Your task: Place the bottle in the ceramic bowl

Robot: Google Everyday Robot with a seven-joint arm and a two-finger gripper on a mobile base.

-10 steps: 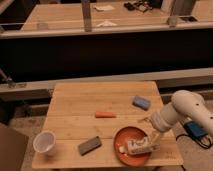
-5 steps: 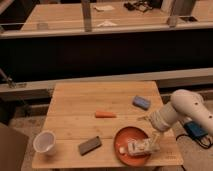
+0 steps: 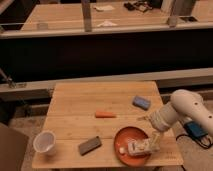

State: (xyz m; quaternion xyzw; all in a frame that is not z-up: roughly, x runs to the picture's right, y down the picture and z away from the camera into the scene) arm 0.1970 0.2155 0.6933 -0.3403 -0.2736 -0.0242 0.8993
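One stubby, pale beige bottle (image 3: 136, 147), lying in orange ceramic bowl (image 3: 121, 135), gripper (image 3: 155, 142) beside it, grip unclear

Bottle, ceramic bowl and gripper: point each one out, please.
bottle (image 3: 136, 148), camera view, middle of its pale body.
ceramic bowl (image 3: 124, 135), camera view, bare orange inside, upper left.
gripper (image 3: 155, 143), camera view, tip at the bowl's right rim.

The wooden table (image 3: 80, 107) holds a white cup (image 3: 44, 142), dark grey block (image 3: 89, 145), thin orange bar (image 3: 105, 114), blue block (image 3: 141, 103) and round orange-red bowl (image 3: 124, 136). The gripper (image 3: 154, 142) hangs over the bowl.
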